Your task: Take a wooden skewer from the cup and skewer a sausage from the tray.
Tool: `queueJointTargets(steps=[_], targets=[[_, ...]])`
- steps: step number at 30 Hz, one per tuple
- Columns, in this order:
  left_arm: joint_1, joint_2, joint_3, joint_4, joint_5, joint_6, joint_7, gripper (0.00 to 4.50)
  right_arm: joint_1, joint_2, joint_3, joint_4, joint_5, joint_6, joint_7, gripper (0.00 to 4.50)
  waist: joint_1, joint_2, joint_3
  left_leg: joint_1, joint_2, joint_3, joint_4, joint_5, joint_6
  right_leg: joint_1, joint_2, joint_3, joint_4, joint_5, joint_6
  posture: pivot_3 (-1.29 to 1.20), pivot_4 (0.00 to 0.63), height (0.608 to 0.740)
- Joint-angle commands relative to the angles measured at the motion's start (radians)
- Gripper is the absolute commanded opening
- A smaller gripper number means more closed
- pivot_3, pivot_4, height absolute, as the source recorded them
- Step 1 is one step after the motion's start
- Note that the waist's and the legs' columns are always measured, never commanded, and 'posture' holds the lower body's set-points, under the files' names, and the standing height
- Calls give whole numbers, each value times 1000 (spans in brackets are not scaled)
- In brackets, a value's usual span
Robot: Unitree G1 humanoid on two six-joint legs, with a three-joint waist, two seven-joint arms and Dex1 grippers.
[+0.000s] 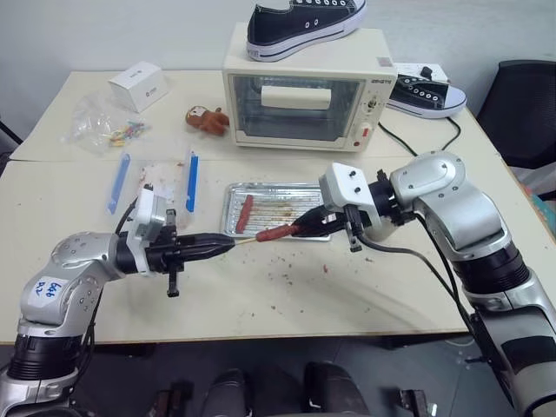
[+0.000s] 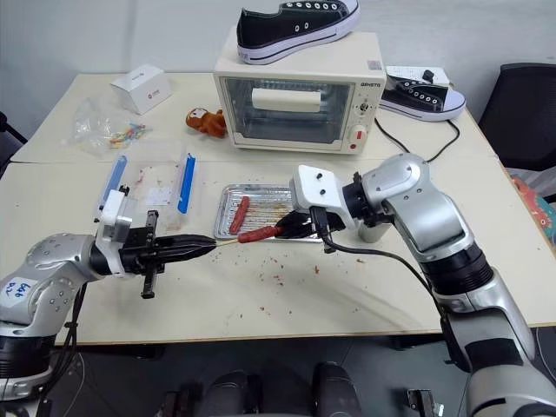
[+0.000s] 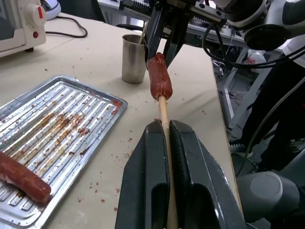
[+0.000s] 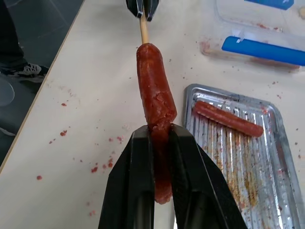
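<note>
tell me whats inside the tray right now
One sausage lies in the tray, on its ribbed bottom among brown grease stains. The right pincer and its arm cover part of the tray's right end in the eye views, but the left wrist view shows no sausage there.

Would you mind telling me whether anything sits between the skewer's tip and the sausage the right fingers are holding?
Nothing visible does. The wooden skewer, clamped in the left gripper, already enters the end of the sausage, which the right gripper holds in the air beside the tray. The second sausage lies in the tray, out of the way.
</note>
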Motion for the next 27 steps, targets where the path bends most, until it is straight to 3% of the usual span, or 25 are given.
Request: queueJointTargets(steps=[1, 11, 14, 20, 25, 27], targets=[[-18, -14, -18, -2, 7, -20, -2, 0, -32, 27, 13, -26, 16, -4, 7, 433, -1, 0, 0, 0, 0, 0, 0, 0, 0, 0, 0, 0, 0, 0, 0, 0, 150, 740], [0, -26, -7, -4, 10, -29, -2, 0, -24, 30, 0, -19, 33, 40, 9, 433, -1, 0, 0, 0, 0, 0, 0, 0, 0, 0, 0, 0, 0, 0, 0, 0, 150, 740], [18, -26, 11, -9, 2, -33, 3, 0, -20, 18, -22, -17, 54, 59, 11, 1085, -1, 0, 0, 0, 0, 0, 0, 0, 0, 0, 0, 0, 0, 0, 0, 0, 150, 740], [71, -25, 63, -18, -13, -45, 18, 0, -1, -16, -71, -3, 83, -12, 37, 2953, 0, 0, 0, 0, 0, 0, 0, 0, 0, 0, 0, 0, 0, 0, 0, 0, 150, 740], [145, -44, 145, -60, -47, -37, 79, 0, 52, 1, -188, -12, 165, -101, 19, 4475, -1, 0, 0, 0, 2, 0, 0, 0, 0, 0, 0, 0, 0, 0, 0, 0, 150, 740], [178, -61, 193, -80, -71, -28, 125, 0, 95, 14, -242, -38, 199, -127, -16, 4475, 0, 0, 0, 0, 3, -1, 0, 0, 0, 0, 0, 0, 0, 0, 0, 0, 150, 740]])
